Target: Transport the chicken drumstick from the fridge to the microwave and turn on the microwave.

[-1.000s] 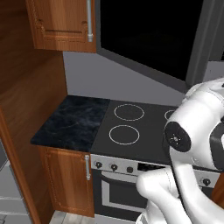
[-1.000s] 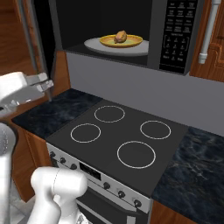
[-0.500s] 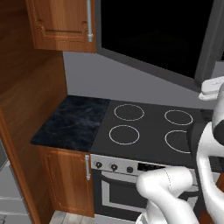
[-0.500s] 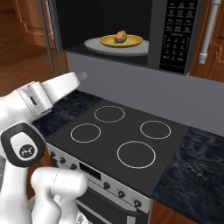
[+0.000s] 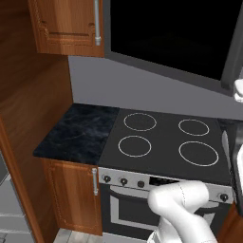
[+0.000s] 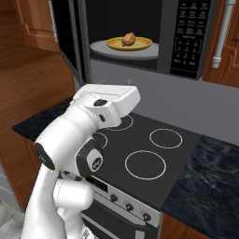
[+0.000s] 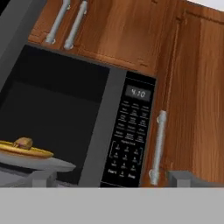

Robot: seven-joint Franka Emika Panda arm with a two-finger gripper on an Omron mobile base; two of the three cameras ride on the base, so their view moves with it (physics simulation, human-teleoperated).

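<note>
The microwave (image 6: 186, 37) hangs open above the stove, its dark glass door (image 6: 70, 37) swung out to the left. Inside, the chicken drumstick (image 6: 128, 39) lies on a flat yellow plate (image 6: 140, 45) on the grey turntable (image 6: 116, 50). My gripper (image 6: 115, 84) is open and holds nothing, below and in front of the microwave's opening. In the hand view the drumstick (image 7: 22, 143) sits low at the left and the keypad (image 7: 129, 140) is in the middle. The fingertips (image 7: 41, 177) stand far apart. The fridge's grey edge is in view at the far left.
A black stovetop (image 6: 154, 154) with ring burners lies under the microwave, with dark stone counters (image 5: 76, 133) on both sides. Wooden cabinets (image 7: 192, 87) with bar handles (image 7: 157, 148) flank the microwave. Its open door (image 5: 171, 38) juts over the stove. A wooden wall (image 5: 28, 95) stands left.
My arm has swung from the left side of the right base view to the middle, bringing the hand up in front of the microwave. The drumstick and plate have stayed put.
</note>
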